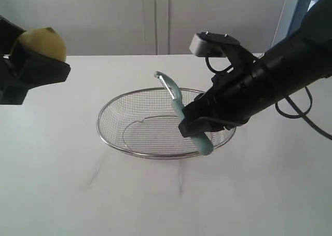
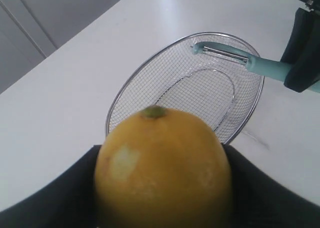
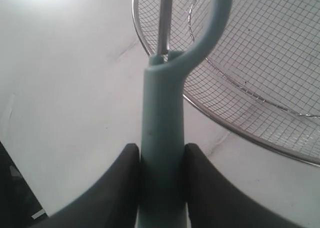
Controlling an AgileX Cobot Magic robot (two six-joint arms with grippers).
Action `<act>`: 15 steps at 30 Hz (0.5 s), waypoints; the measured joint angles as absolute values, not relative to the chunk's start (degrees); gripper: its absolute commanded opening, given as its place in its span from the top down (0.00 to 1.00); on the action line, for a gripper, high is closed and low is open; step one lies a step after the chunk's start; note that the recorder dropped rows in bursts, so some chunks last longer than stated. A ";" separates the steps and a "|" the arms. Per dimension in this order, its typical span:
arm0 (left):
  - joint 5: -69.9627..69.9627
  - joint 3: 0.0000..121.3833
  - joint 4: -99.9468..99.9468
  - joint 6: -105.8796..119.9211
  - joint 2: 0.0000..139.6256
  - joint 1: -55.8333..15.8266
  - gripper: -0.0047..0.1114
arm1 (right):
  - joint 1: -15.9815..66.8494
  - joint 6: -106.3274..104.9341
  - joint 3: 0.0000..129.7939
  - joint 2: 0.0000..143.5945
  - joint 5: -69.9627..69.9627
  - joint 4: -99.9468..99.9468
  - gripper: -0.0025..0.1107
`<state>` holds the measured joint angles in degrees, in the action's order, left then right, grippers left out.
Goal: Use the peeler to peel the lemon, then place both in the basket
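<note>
- L gripper [image 1: 37,65] raised at far left, jaws clamped on lemon [image 1: 45,43].
- R gripper [image 1: 199,126] jaws tight on peeler [image 1: 177,100] handle, over basket [image 1: 155,156] right side, blade end up.

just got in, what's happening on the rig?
The left end effector holds the lemon raised at the far left. The right end effector grips the peeler by its teal handle, blade up, over the right side of the basket. Lemon and peeler are apart; the basket is empty.
</note>
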<state>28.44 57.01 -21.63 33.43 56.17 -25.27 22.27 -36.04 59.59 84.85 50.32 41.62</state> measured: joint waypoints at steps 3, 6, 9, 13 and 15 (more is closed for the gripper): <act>28.44 57.01 -23.43 34.38 57.76 -25.27 0.95 | 22.27 -36.04 59.59 84.94 50.07 42.10 0.98; 27.11 57.01 -24.47 35.18 60.26 -25.27 0.95 | 22.27 -36.04 59.59 84.94 49.34 42.18 0.98; 24.49 57.01 -24.87 35.72 62.93 -25.27 0.95 | 22.27 -36.06 59.59 84.94 48.65 42.32 0.98; 20.85 57.01 -26.40 35.97 67.06 -25.27 0.95 | 22.27 -36.06 59.59 84.94 48.31 42.32 0.98; 19.90 57.01 -27.92 36.01 69.60 -25.27 0.95 | 22.27 -36.15 59.59 84.94 48.22 42.32 0.98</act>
